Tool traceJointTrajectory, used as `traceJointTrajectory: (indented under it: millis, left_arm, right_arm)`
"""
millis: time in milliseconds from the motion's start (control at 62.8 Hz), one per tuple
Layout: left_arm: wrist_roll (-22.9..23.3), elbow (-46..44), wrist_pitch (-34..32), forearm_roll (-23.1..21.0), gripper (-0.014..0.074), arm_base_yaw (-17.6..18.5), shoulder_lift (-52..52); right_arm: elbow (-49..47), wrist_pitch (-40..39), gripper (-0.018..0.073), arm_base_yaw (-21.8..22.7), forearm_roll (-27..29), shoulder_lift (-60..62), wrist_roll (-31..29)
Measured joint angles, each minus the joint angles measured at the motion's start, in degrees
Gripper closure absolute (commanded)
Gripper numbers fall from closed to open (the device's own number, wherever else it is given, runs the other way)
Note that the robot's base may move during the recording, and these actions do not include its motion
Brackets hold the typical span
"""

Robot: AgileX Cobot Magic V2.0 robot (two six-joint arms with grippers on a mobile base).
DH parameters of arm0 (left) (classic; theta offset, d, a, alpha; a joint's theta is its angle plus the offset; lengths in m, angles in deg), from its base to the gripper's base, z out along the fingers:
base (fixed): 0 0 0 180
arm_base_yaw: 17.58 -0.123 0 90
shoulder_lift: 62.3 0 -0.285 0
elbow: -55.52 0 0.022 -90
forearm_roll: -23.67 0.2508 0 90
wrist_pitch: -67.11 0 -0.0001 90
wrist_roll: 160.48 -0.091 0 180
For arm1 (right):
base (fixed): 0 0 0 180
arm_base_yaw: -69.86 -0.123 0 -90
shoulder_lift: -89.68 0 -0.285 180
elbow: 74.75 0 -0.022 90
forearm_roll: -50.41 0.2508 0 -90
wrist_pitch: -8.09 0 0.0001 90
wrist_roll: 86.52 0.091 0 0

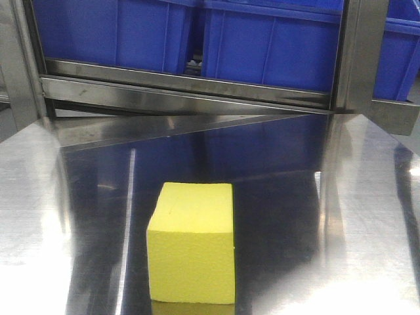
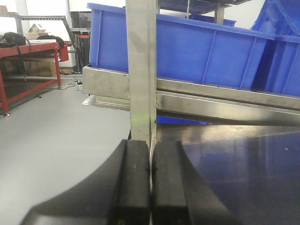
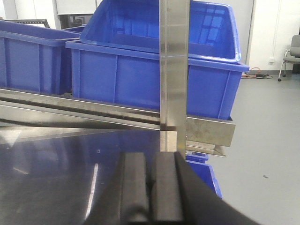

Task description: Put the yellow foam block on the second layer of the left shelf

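The left end effector [image 2: 150, 152] is pressed shut, its two black fingers [image 2: 136, 178] meeting along a thin seam with nothing between them. It points level and straight ahead at an upright steel post [image 2: 140, 70] of the shelf. It sits at the left edge of the bench [image 2: 243, 164], with grey floor [image 2: 56, 126] on one side and polished metal on the other.

The right end effector [image 3: 151, 161] mirrors that pose at the bench's right edge. Its fingers [image 3: 136, 187] are likewise closed on nothing and are aimed level at a second post [image 3: 174, 70]. A chair [image 3: 293, 51] stands far off across the floor on that side.

The yellow foam block [image 1: 193, 243] rests on the bench, near its front edge and a little left of centre in the front view. It sits flat on one face, with its reflection showing in the steel beneath. It is well apart from the shelf rail [image 1: 184, 88] running across the back. Neither end effector shows in the front view, and the block shows in neither wrist view.

Large blue bins [image 1: 269, 46] stand side by side on the shelf above the rail, their colour reflected across the bench top.
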Motion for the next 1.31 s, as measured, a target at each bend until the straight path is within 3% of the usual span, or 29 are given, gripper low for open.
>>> traceJointTrajectory:
  millis: [398,685,876,1052,1307]
  left_arm:
    - [0.0,0.0,0.0,0.0,0.0472,0.0,0.0]
    - [0.0,0.0,0.1,0.0,0.0472,0.0,0.0]
    - [0.0,0.0,0.1,0.0,0.0472,0.0,0.0]
    - [0.0,0.0,0.1,0.0,0.0472,0.0,0.0]
    - [0.0,0.0,0.1,0.0,0.0472,0.0,0.0]
  right_arm:
    - [0.0,0.0,0.0504,0.0,0.0,0.0,0.0]
    - [-4.3,4.5,0.0504,0.0,-0.1,-0.8,-0.2]
    - [-10.6,11.0,0.0504,-0.5,-0.4,-7.4,-8.3]
    - [-16.4,14.6,0.0504,-6.3,-0.4,-15.6,-13.1]
    - [-21.9,14.7,0.0501,-20.9,-0.4,-29.9,-11.1]
